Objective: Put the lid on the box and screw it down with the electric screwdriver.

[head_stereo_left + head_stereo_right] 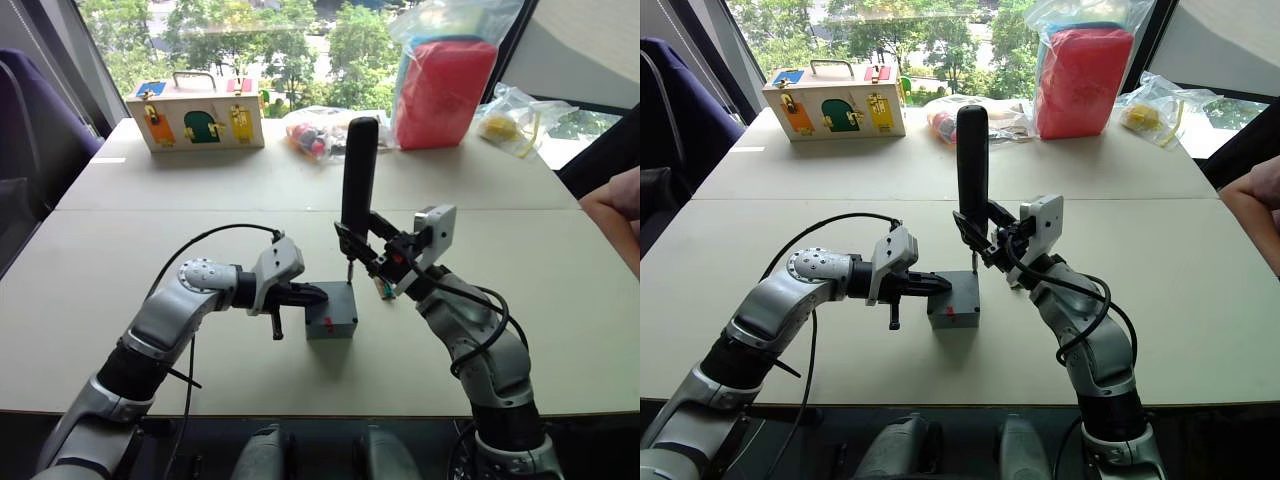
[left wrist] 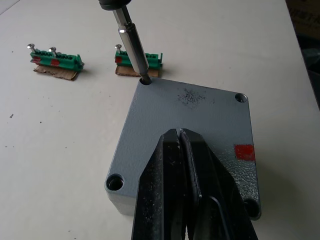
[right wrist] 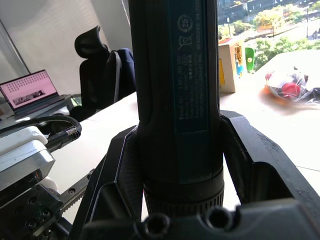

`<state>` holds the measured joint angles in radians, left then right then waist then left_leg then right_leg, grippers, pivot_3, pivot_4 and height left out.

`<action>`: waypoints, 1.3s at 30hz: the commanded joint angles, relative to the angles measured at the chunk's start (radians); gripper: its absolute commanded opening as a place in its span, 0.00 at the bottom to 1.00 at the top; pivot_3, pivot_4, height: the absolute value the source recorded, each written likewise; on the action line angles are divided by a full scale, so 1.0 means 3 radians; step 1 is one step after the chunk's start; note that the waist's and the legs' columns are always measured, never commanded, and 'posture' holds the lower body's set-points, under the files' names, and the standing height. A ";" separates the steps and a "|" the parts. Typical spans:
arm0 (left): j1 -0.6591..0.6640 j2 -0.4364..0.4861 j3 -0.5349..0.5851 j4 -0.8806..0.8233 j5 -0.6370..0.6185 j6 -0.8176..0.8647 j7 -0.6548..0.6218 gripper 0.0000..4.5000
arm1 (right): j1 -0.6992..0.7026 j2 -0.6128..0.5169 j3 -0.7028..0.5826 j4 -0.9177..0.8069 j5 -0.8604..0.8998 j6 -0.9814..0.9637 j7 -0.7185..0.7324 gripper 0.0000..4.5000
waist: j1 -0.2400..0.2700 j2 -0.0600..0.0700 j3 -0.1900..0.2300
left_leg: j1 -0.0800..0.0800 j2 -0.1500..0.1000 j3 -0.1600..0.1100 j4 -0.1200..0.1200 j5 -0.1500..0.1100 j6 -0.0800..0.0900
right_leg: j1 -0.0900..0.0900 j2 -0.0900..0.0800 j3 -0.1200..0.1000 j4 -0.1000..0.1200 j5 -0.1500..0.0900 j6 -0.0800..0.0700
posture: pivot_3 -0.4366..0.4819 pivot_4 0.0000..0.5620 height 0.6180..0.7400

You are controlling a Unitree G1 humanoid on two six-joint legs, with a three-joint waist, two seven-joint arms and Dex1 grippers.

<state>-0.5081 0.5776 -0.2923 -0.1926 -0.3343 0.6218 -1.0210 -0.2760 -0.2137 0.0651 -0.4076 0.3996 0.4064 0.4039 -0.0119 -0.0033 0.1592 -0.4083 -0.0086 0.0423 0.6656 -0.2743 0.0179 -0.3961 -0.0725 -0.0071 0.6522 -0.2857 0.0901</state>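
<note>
Head eyes look down — left wrist camera close on box

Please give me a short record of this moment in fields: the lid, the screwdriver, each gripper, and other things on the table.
lid: on the box, red mark on top
electric screwdriver: upright, bit in a corner hole of the lid
right gripper: shut on the electric screwdriver
left gripper: fingers shut, tips pressing on the lid
green connector pieces: two, on the table beside the box
far edge: wooden box, bags
</note>
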 commanded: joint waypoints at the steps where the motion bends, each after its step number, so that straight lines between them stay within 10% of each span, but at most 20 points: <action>1: 0.0039 0.0022 -0.0066 0.0014 0.0060 0.0040 0.0002 0.00 | 0.0029 0.0080 0.0096 0.0039 -0.0080 -0.0146 -0.0002 0.41 | -0.0002 0.0000 0.0000 | 0.0000 0.0000 0.0000 0.0000 0.0000 0.0000 | 0.0000 0.0000 0.0000 0.0000 0.0000 0.0000 | 0.48 0.27 1.00; 39: 0.0044 0.0009 -0.0189 0.0115 0.0176 -0.0053 -0.0051 0.00 | 0.0490 -0.0201 0.0208 0.0147 -0.0292 -0.0177 0.0111 0.41 | 0.0003 -0.0034 -0.0080 | 0.0022 -0.0002 -0.0002 -0.0016 -0.0007 0.0004 | 0.0024 -0.0021 -0.0005 -0.0019 -0.0011 -0.0020 | 0.48 0.27 1.00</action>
<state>-0.5043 0.5775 -0.3222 -0.1756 -0.3043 0.5985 -1.0333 -0.1667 -0.2546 0.1006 -0.4150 0.3374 0.2939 0.4353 -0.0109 -0.0136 0.1350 -0.4016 -0.0092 0.0416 0.6607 -0.2766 0.0193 -0.3889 -0.0788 -0.0085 0.6464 -0.2891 0.0840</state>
